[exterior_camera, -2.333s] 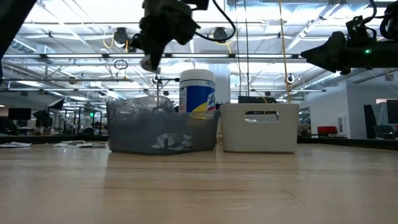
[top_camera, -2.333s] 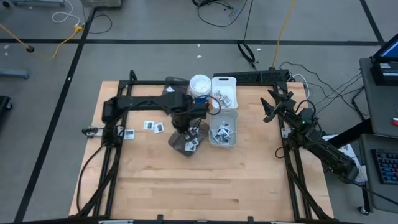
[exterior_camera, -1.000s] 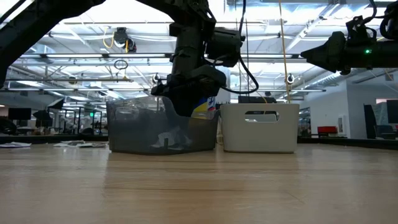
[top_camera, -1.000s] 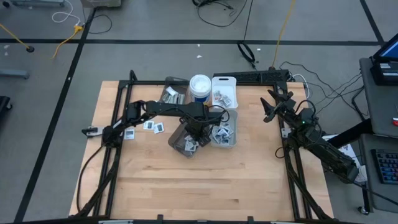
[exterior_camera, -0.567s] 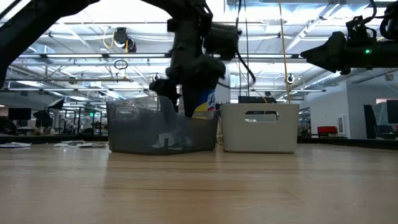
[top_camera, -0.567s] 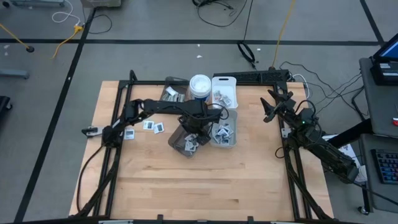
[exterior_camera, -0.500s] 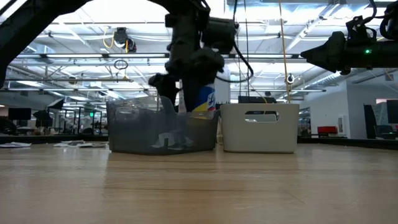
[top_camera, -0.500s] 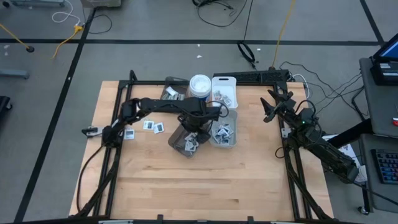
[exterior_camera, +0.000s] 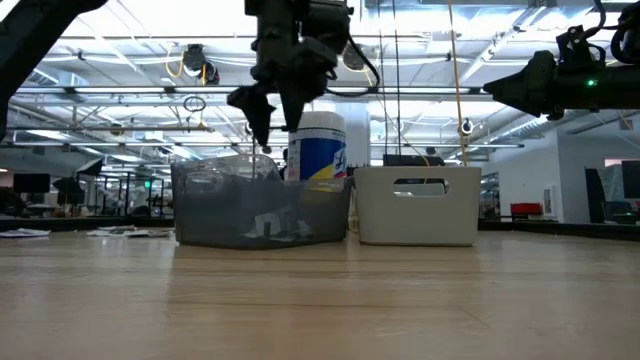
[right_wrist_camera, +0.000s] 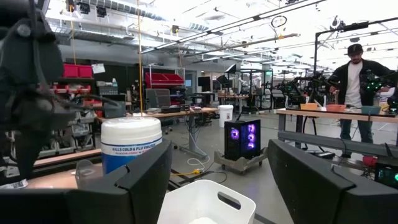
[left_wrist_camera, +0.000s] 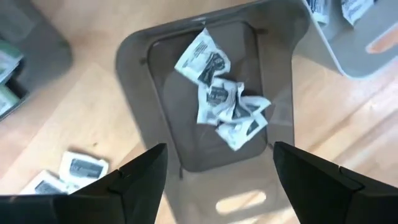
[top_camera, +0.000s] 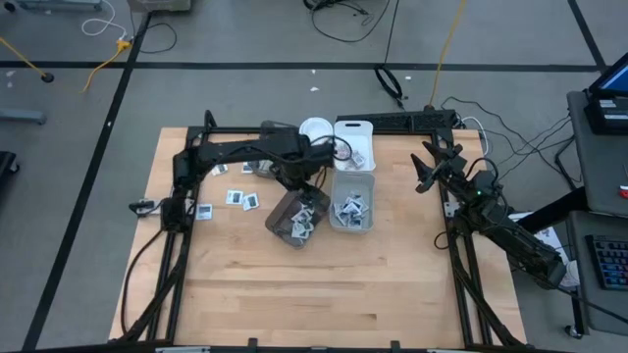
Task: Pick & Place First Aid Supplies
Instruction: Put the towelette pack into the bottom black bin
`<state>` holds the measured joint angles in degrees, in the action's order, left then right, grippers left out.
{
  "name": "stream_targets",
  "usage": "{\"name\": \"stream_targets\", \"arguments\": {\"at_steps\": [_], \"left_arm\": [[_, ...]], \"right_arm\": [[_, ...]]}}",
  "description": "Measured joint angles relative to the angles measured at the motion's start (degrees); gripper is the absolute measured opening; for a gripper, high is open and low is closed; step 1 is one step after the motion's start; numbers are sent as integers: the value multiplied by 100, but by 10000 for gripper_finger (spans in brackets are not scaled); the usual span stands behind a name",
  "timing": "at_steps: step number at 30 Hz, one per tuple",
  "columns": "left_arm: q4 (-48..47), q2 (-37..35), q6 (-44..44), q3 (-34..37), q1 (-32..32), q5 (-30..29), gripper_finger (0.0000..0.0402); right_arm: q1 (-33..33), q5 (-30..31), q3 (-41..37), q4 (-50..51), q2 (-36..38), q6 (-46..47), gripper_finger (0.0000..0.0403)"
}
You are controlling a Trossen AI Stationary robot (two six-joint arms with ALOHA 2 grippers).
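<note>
**What the views are leaving unclear**

Below the left gripper (left_wrist_camera: 217, 168), the smoky bin (left_wrist_camera: 149, 81) is running off the wrist picture's edge, so its near wall is being cut away. The packets (left_wrist_camera: 224, 102) inside are overlapping one another; their print is too small to read. Beside the jaws, the white bin (left_wrist_camera: 348, 43) is showing only a corner. In the low view, the smoky bin's wall (exterior_camera: 220, 215) is blurring its contents.

Left gripper (exterior_camera: 268, 117): risen out of smoky bin (top_camera: 294, 218), now above its far rim beside white canister (exterior_camera: 317, 147); jaws parted, formerly closed. One more packet (left_wrist_camera: 202, 58) lying in bin atop the heap.
</note>
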<state>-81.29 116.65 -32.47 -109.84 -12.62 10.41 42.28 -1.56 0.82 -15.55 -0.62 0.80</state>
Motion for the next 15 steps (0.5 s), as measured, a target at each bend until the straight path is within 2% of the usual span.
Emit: {"name": "stream_targets", "arguments": {"at_steps": [3,6,15], "left_arm": [[-29,-106,206,30,-71,-39,299],[46,-324,348,367,-145,-32,299],[762,-1620,537,2209,-398,-163,299]], "right_arm": [[-2,2,0,0,0,2,263],[-1,2,0,0,0,2,263],[-1,2,0,0,1,1,263]]}}
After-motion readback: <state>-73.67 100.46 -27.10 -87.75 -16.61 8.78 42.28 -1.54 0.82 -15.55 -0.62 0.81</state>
